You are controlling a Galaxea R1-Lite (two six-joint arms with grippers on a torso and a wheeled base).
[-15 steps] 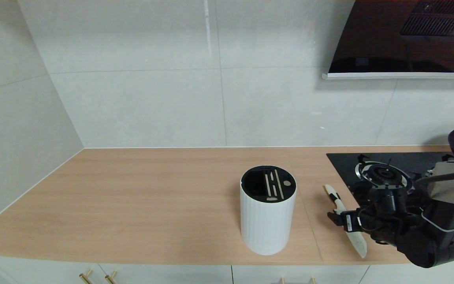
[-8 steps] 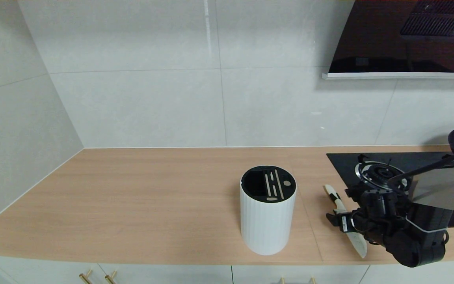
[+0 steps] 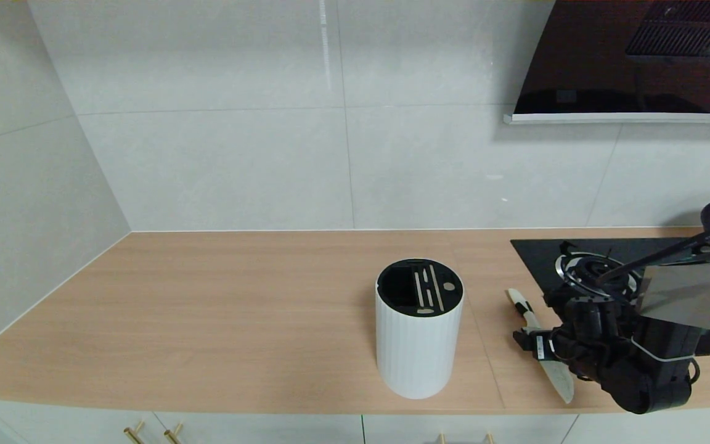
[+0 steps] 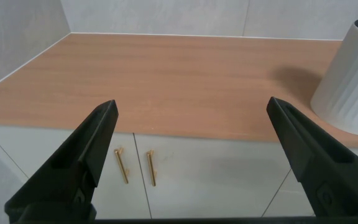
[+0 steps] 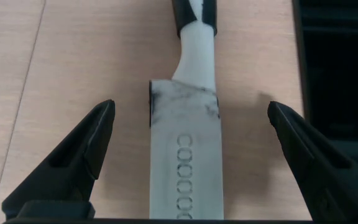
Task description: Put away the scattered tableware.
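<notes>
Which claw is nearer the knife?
Right. The right claw is open directly over the knife, straddling its blade. The left claw is open near the counter's front edge, on the far side of the white holder from the knife.

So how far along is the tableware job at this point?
Nothing is put away yet: the slots of the white holder look empty. In hand: the right gripper hangs open over the knife, one finger either side of the blade, not gripping it. The knife lies flat on the counter beside the stove. Remaining: grasp, lift and slot it into the holder.
</notes>
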